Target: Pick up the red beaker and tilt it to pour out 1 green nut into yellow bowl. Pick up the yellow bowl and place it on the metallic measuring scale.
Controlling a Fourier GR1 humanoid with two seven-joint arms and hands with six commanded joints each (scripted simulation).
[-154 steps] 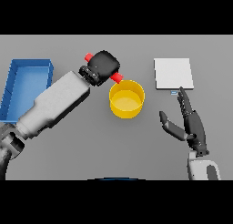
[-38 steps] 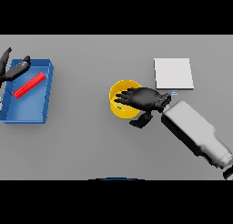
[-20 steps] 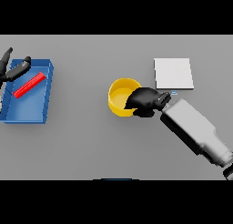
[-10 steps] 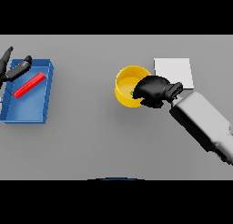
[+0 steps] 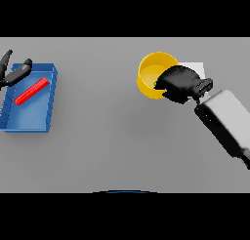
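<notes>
The yellow bowl hangs lifted at the upper right, with my right hand shut on its near right rim. A small green nut shows inside it beside the fingers. Just right of the bowl, the metallic measuring scale is mostly hidden behind my hand and forearm. The red beaker lies on its side in the blue tray at the far left. My left hand hovers open at the tray's far left corner, apart from the beaker.
The blue tray takes up the left edge of the table. My right forearm stretches from the lower right toward the bowl.
My right hand closed on the bowl's rim, lifted it and carried it up and right toward the scale. The left hand and beaker in the tray have stayed put.
</notes>
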